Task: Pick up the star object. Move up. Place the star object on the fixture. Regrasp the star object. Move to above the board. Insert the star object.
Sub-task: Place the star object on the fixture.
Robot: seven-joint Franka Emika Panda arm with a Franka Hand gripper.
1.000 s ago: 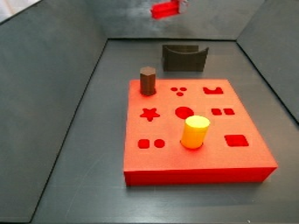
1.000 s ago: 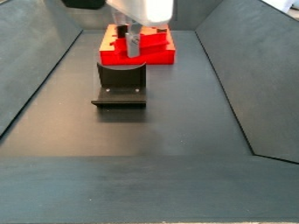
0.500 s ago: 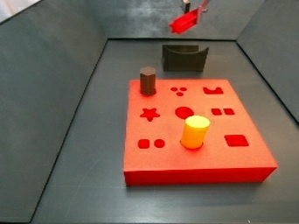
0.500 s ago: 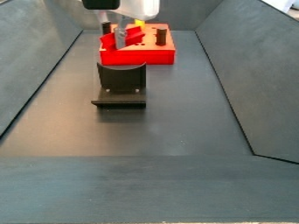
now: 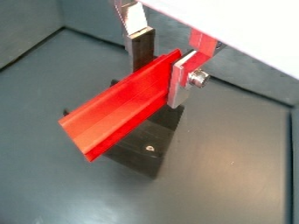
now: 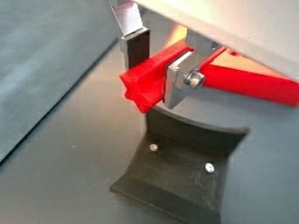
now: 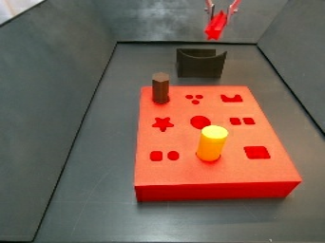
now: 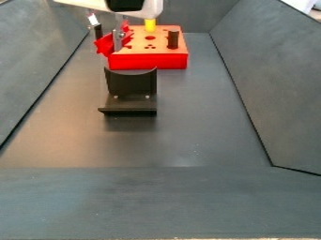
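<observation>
My gripper [image 5: 160, 68] is shut on the star object [image 5: 111, 118], a long bright red peg clamped near one end between the silver fingers [image 6: 179, 83]. It hangs in the air above the fixture [image 5: 146, 150], the dark block with a curved notch [image 6: 187, 166], without touching it. In a side view the gripper [image 7: 221, 11] sits at the top edge with the star object [image 7: 216, 27] about level and pointing toward the camera, above and slightly right of the fixture [image 7: 200, 63]. From the opposite side the star object [image 8: 99, 42] hangs beside the fixture's [image 8: 130, 89] top. The board [image 7: 210, 142] lies flat in front.
A yellow cylinder [image 7: 212, 142] and a dark brown cylinder [image 7: 162, 87] stand in the board's cut-outs. The board [image 8: 150, 58] lies right behind the fixture. Sloping grey walls [image 7: 64, 114] close in the floor on both sides.
The gripper has carried the star object sideways to above the fixture, and the peg has swung about level from lying across a side view to pointing toward its camera. The grip stays shut.
</observation>
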